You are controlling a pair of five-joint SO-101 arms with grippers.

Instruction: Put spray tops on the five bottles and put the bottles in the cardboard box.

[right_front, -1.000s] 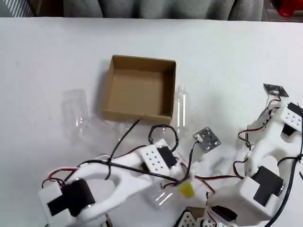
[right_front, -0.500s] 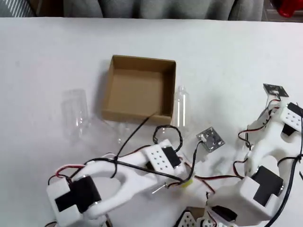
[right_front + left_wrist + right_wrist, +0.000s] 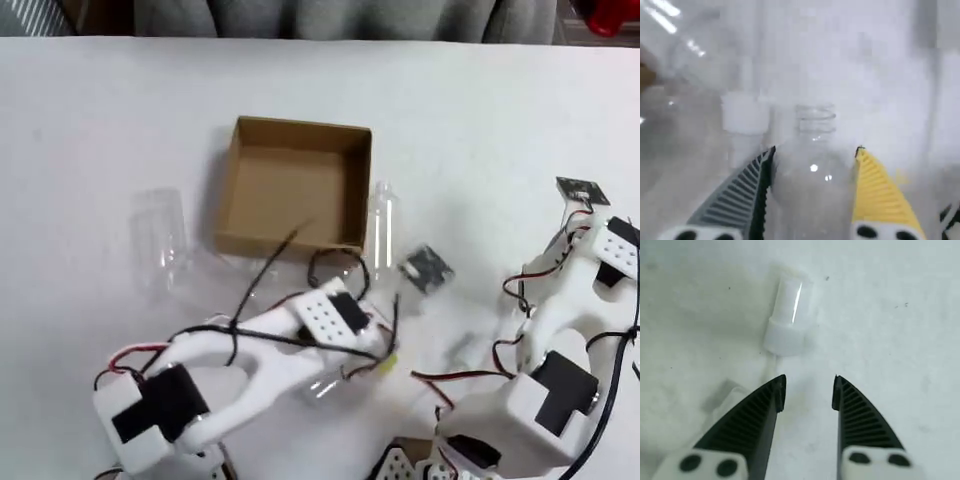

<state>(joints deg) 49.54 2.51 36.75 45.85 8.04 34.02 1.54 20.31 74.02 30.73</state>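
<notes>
We have the left gripper (image 3: 815,150) clenched on a clear bottle (image 3: 812,187), its grey and yellow fingers (image 3: 875,190) pressed to either side of the shoulder, and the threaded neck (image 3: 815,117) is bare and points away from the wrist. A white spray top (image 3: 742,117) sits just beside that neck on the table (image 3: 100,100). The right gripper (image 3: 809,381) hangs released above the table, jaws apart, with a lying spray top (image 3: 785,327) just ahead of its tips, thin tube towards us; we cannot tell whether it is the same top. The main risk, as we judge it, is the hold itself: the bottle is smooth, round and gripped high, so it could twist or slide out when a top is pressed onto it. The tube must find a narrow neck, and a slight tilt of either piece would make it catch on the rim and bend. The open right jaws could also push the top away instead of closing round it. Carrying the bottle to the cardboard box (image 3: 228,185) now would leave it uncapped. In the high view a black cable (image 3: 265,275) crosses close to the box's front wall and a loose bottle (image 3: 382,225) lies touching its side, so a swing of the left arm could drag the box or roll that bottle off
</notes>
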